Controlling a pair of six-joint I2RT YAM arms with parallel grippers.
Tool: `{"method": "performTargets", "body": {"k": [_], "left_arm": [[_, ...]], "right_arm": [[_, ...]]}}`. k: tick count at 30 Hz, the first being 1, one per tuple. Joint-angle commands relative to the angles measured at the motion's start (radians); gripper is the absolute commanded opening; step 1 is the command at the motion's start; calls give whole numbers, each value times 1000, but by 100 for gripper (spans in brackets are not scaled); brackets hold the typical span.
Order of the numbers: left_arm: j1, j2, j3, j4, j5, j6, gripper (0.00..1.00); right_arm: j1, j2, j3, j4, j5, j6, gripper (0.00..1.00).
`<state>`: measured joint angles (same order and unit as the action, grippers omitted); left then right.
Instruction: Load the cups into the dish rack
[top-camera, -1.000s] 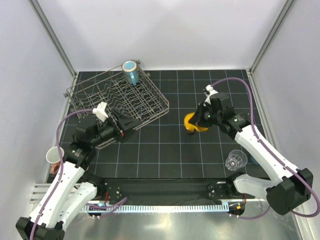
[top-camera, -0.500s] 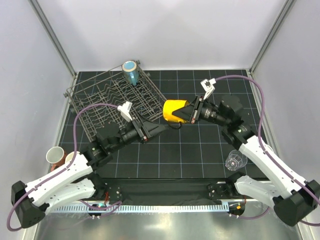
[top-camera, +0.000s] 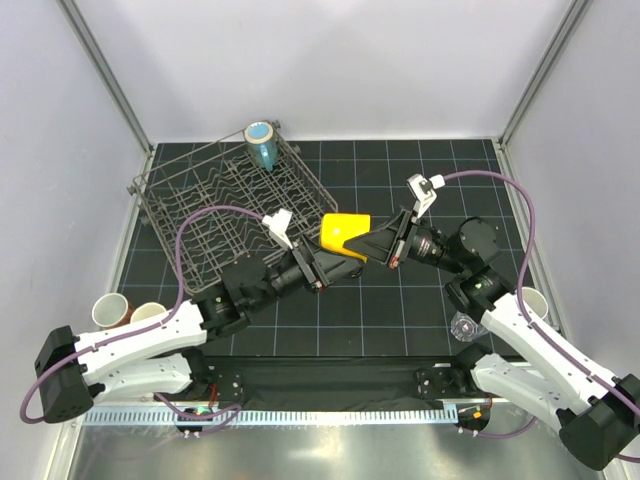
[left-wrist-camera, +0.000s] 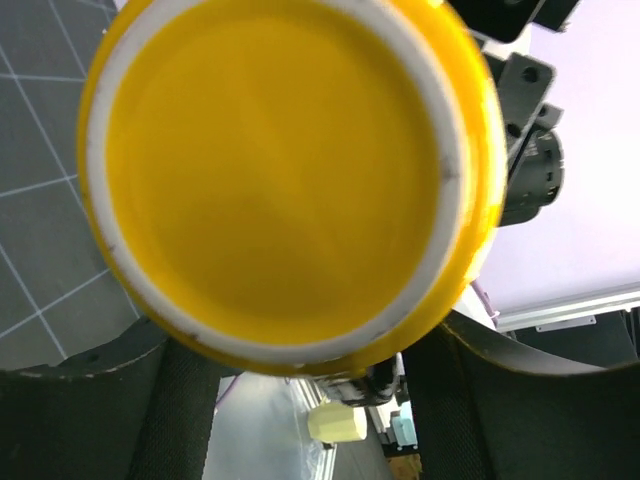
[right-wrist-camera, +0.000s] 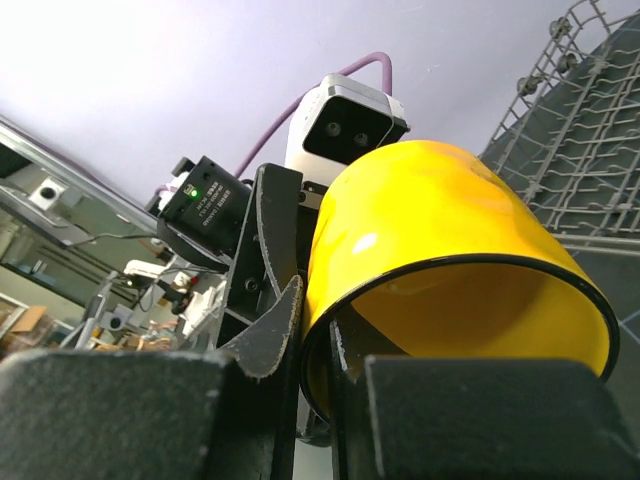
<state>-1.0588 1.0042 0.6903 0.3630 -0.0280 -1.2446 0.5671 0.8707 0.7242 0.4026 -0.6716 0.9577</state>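
The right pincer (top-camera: 373, 243) is clamped on the yellow cup (top-camera: 343, 230), over the middle of the desk (top-camera: 400, 300), beside the dish rack (top-camera: 200, 200). The left pincer (top-camera: 333, 268) is apart at the cup's bottom.

the black gridded table (top-camera: 350, 320) bears the dish rack (top-camera: 200, 205), two cups (top-camera: 107, 311) at left, a clear tumbler (top-camera: 468, 325) at right.

The top view is bright and even, lit from above; shadows on the dark table (top-camera: 400, 310) are soft, and the metal strip (top-camera: 330, 455) in front gives glare. In the left wrist view the cup (left-wrist-camera: 280, 170) is very near and unsharp. In the right wrist view it carries a small highlight; the fingers (right-wrist-camera: 110, 410) are blurred.
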Motion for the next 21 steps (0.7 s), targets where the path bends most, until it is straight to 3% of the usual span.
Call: {"method": "performTargets", "body": {"k": [1,5,8,9,10,14,15,16,19,21], "left_arm": [[-9,-15,22,103,-58,46,63],[-9,-21,15,106,-67,51,53],[-10,-10,9,120,-66,45,34],[-10,-7,8,120,-66,43,7],[-10,-4,8,122,-69,42,0],[-10,-19,27,58,-101,66,0],[-10,-35,40,-19,-133,97,0],[-10,-42,57,-69,-150,114,0],[-9,-78,132,-263,-228,212,0],[3,-90,202,-359,-275,258,0]], "right_arm": [[11,-38,-3,217,-2,64,4],[19,-53,-26,214,0,69,4],[22,-56,-32,205,-5,55,4],[22,-56,-31,194,-3,47,4],[22,-58,-31,183,0,38,4],[22,-68,29,-5,32,-63,19],[20,-70,46,-60,65,-130,26],[22,-73,66,-120,90,-166,39],[22,-68,153,-460,228,-298,67],[20,-52,208,-571,301,-355,72]]}}
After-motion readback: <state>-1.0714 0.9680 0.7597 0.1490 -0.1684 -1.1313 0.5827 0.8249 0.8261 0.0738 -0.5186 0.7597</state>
